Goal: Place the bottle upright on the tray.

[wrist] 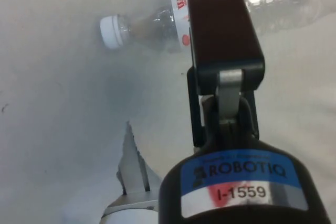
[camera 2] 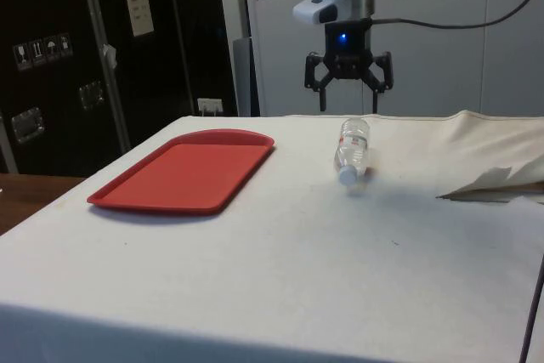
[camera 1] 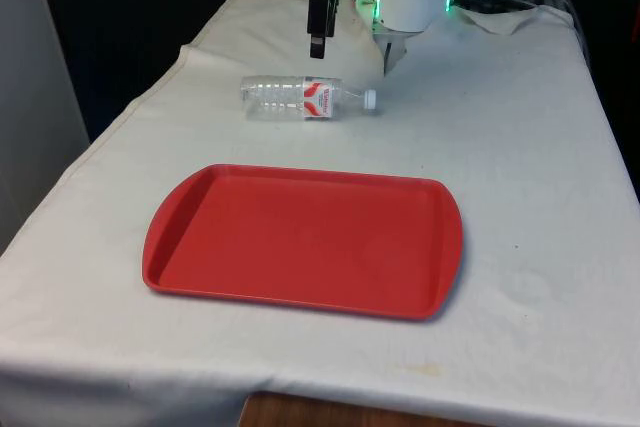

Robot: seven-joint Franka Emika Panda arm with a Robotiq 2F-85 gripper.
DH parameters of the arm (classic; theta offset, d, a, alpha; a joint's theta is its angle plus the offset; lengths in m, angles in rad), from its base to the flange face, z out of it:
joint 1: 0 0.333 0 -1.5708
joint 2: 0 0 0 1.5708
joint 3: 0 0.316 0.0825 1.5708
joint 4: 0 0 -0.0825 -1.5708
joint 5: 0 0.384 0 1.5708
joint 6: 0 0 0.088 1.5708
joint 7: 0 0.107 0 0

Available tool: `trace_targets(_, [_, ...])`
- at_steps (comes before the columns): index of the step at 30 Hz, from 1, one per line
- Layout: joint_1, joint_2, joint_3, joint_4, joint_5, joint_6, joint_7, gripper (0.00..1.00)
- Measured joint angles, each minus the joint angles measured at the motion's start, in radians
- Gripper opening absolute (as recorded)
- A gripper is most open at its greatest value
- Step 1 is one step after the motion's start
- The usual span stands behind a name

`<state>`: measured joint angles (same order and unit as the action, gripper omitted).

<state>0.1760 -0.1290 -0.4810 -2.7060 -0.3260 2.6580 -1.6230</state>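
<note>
The clear plastic water bottle (camera 1: pixel 303 97) with a red-and-white label and white cap lies on its side on the white-clothed surface (camera 1: pixel 520 207), cap toward the front view's right. It rests beyond the far edge of the flat red plastic tray (camera 1: pixel 300 242), well apart from it and touching nothing else. My jaws (camera 2: pixel 348 91) hang spread wide open above the bottle, gripping nothing, with clear air between my fingertips (camera 2: pixel 323 101) and the bottle in the side view. The tray carries no object. Crumpled white cloth (camera 1: pixel 500 17) lies at the far end of the surface.
</note>
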Motion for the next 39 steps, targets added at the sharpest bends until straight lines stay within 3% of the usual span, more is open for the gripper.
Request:
trace_targets(18, [-0.002,0.002,-0.001,0.004,-0.131,-0.009,0.042,1.0])
trace_targets(39, [-0.001,0.003,0.0,0.004,-0.134,-0.013,0.044,1.0])
